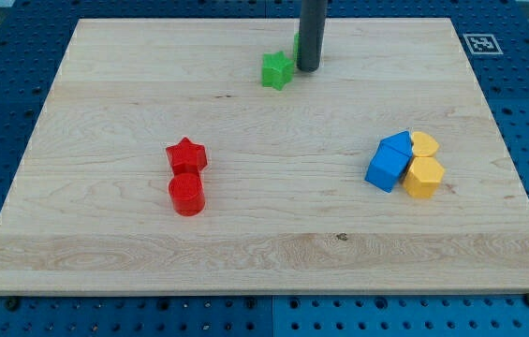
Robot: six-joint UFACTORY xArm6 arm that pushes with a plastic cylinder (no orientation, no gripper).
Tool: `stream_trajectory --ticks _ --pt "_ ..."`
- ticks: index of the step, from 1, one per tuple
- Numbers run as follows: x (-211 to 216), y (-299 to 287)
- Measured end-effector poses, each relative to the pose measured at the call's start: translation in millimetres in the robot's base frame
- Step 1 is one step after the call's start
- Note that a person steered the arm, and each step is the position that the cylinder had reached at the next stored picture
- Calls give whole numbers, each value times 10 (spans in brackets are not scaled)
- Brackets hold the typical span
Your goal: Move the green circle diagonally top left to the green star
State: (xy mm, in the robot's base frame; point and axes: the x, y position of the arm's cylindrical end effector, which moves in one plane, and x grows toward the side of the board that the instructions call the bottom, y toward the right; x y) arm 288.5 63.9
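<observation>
The green star [276, 70] lies near the view's top, a little right of centre. My dark rod comes down from the top edge and my tip [308, 68] rests on the board just right of the star. A sliver of green [297, 43], the green circle, shows at the rod's left edge, up and right of the star; the rod hides most of it. My tip is just below that green sliver.
A red star [186, 155] and a red cylinder [187, 194] sit together at the view's left of centre. At the right, two blue blocks [390, 162], a yellow heart [424, 143] and a yellow hexagon [424, 177] are clustered. The wooden board [264, 253] lies on a blue pegboard.
</observation>
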Motion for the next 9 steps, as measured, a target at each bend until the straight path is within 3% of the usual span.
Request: stream_trajectory --ticks 2,4,6,9 --pt "-205 534" --pt "-619 66" --pt "-117 -544" --pt "-671 -951"
